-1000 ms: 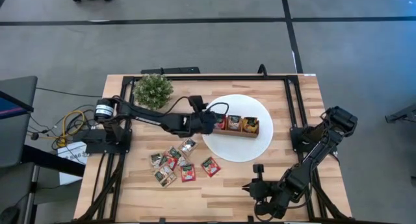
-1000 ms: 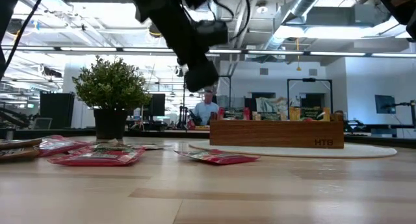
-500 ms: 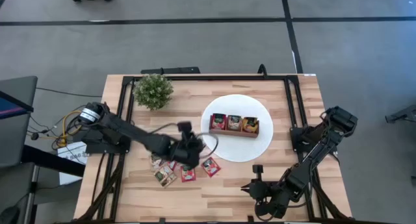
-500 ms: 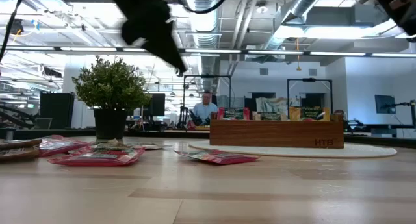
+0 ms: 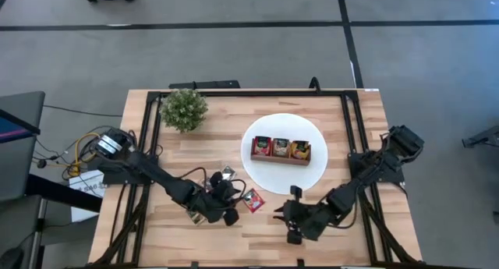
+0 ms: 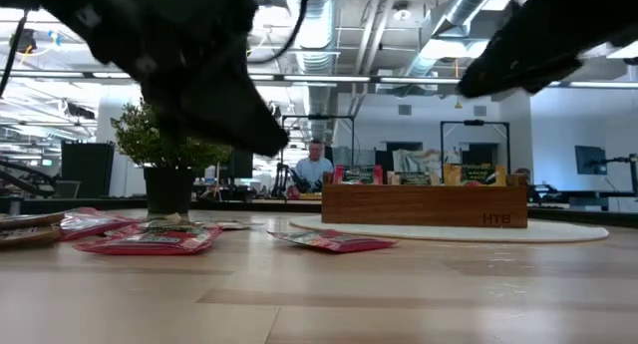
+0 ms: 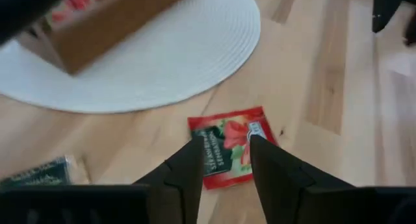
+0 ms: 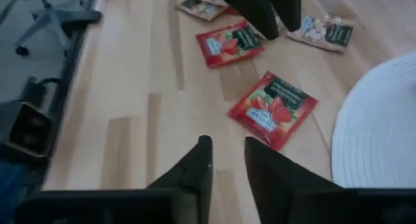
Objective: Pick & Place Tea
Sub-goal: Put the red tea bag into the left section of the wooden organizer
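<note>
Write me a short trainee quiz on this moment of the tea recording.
1. True or false: the wooden tray stands on the white plate.
2. The left gripper has its jaws: A) shut on a sachet; B) open over a red tea sachet; C) inside the tray.
3. Fill in: the tray has ___ compartments.
Key: 1 true; 2 B; 3 three.
</note>
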